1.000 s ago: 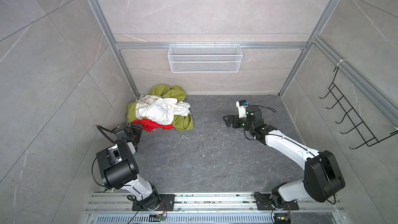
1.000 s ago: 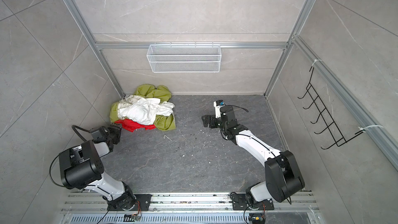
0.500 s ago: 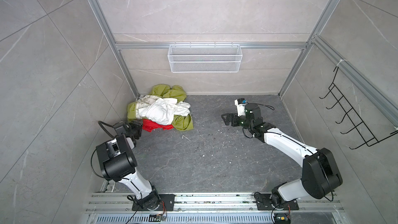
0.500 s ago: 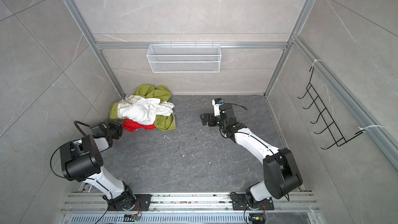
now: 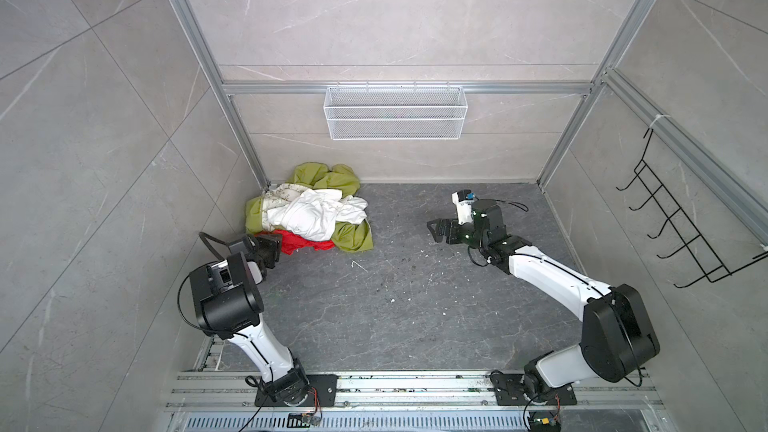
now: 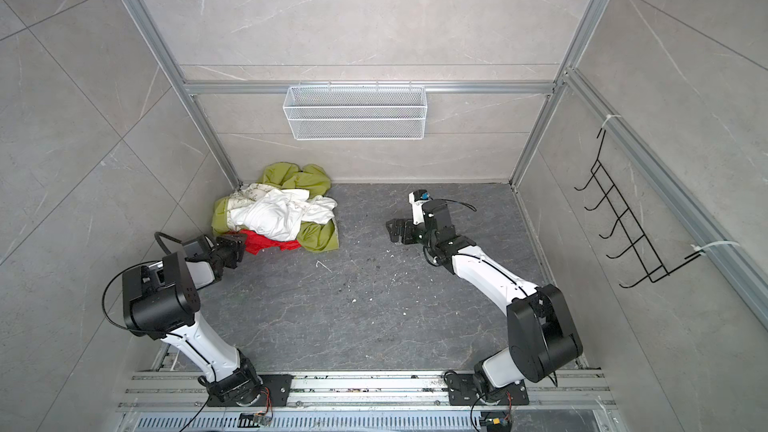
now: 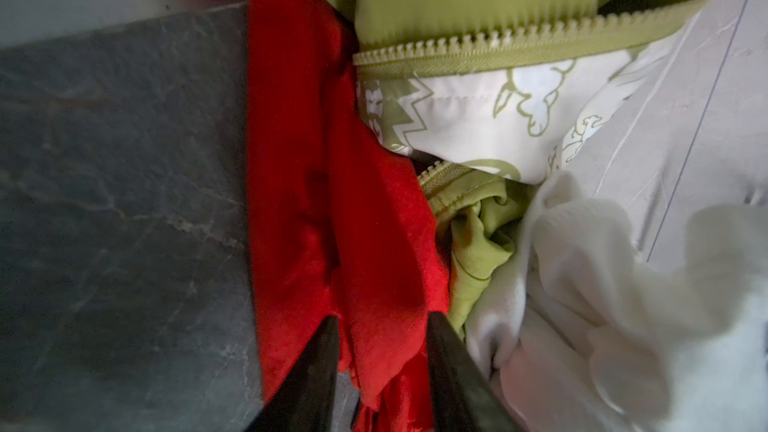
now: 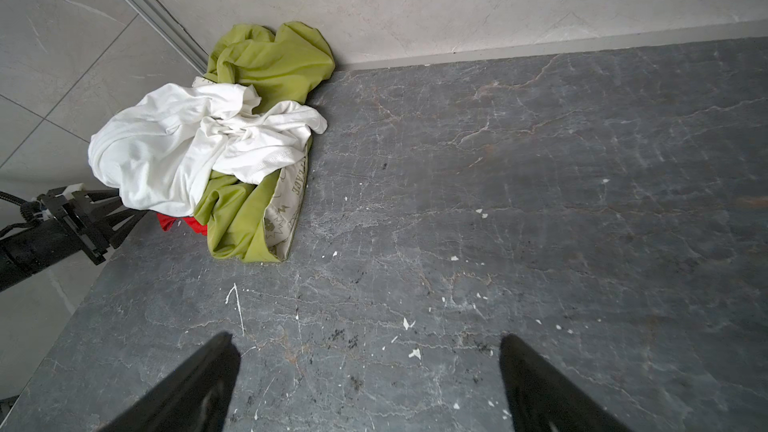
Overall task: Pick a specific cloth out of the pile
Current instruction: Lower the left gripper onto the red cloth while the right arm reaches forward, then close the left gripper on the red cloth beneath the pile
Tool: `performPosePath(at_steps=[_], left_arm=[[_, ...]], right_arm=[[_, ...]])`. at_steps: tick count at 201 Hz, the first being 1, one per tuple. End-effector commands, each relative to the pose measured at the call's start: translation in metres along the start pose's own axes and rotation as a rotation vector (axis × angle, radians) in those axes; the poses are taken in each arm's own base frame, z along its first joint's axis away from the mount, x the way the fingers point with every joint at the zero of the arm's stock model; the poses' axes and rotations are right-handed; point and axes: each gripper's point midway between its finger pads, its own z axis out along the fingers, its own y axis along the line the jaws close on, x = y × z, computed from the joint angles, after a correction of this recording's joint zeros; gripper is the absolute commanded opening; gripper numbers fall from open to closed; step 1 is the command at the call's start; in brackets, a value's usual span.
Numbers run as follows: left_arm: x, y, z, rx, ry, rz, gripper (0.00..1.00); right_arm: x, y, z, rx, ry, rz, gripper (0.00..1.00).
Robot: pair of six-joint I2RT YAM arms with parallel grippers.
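Left pincer (image 5: pixel 273 244) lies low over the floor in a top view, its black tips at the near edge of the red cloth (image 5: pixel 309 241). This thin, bright red fabric lies flat at the bottom of the pile (image 5: pixel 291 218), directly ahead of the tips. Beyond it are a crumpled white cloth (image 5: pixel 311 216) and folds of olive-green cloth (image 5: pixel 345 178). The right pincer (image 5: pixel 435 231) is well apart from the pile, over bare floor, and points towards it. Both top views show the same layout: left pincer (image 6: pixel 241 243) at the red cloth (image 6: pixel 272 243), right pincer (image 6: pixel 393 231) clear of it.

Left wrist view: the two dark, tapered fingers (image 7: pixel 316 367) stand partly apart, with a soft, matte fold of red cloth (image 7: pixel 299 160) filling the gap. Whether they press on the fold cannot be told. To one side of the pincer lies the dark, veined stone-look floor (image 7: pixel 124 201). To the other side lie the olive-green cloth with its toothed zip (image 7: pixel 498 41), a smooth cream printed cloth (image 7: pixel 478 118) and the fleecy white cloth.

Right wrist view: the right pincer (image 8: pixel 365 342) has its jaws spread wide over speckled grey floor. The pile is far ahead, with only a red corner (image 8: pixel 183 223) showing under the white cloth (image 8: pixel 166 147).
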Motion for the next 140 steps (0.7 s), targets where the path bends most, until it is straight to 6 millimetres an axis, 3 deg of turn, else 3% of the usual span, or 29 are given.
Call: performPosePath(at_steps=[1, 82, 140], left_arm=[[-0.0068, -0.0124, 0.0042, 0.04, -0.01, 0.013, 0.32], [-0.0055, -0.0051, 0.01, 0.034, -0.002, 0.006, 0.22], [-0.0064, -0.0064, 0.012, 0.036, 0.005, 0.01, 0.01]], right_arm=[[-0.0113, 0.0111, -0.0042, -0.023, -0.015, -0.006, 1.0], [-0.0116, 0.0142, -0.0079, -0.032, -0.019, 0.0, 1.0], [-0.0131, 0.0167, -0.0085, -0.036, -0.017, -0.002, 1.0]])
